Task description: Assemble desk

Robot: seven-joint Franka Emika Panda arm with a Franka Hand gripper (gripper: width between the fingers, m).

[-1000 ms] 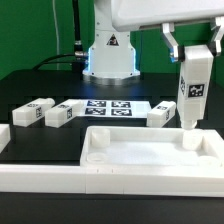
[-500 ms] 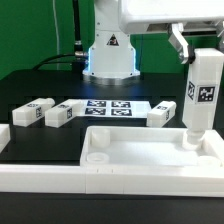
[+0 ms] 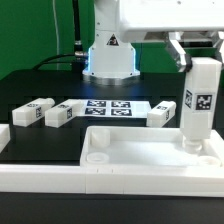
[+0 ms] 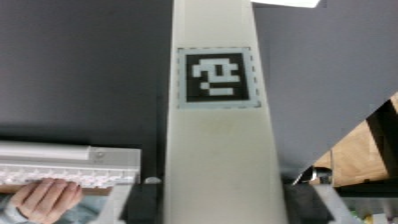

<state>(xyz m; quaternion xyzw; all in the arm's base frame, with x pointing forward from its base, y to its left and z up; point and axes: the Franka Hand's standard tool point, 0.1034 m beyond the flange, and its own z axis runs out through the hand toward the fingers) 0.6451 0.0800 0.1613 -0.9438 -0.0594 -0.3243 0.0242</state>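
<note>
Desk top (image 3: 140, 148) lies flat, rim up, on the black table (image 3: 40, 140), just behind the long white border rail (image 3: 40, 178) at the front. A round recess shows in its near corner on the exterior view's left. At the far corner on the exterior view's right stands one leg (image 3: 197, 105), upright, its foot down inside the rim. The gripper (image 3: 197, 60) pinches the leg's upper end between its jaws. Whether the foot is already seated in a recess or only rests above it is too small to tell. The step in hand looks to be seating this first leg. To do it well, keep the leg plumb and centre the foot over the corner recess before pressing. Go down gently, because the top is not clamped and a sideways shove could slide it. The grip should stay firm until the foot is home. In the wrist view the leg (image 4: 217, 140) runs straight along the middle with its tag facing the camera, so it seems squarely held. Behind the top three loose legs (image 3: 60, 114) lie on the table on either side of the marker board (image 3: 108, 108). They are well apart from the work, with the robot base (image 3: 110, 55) farthest back.
</note>
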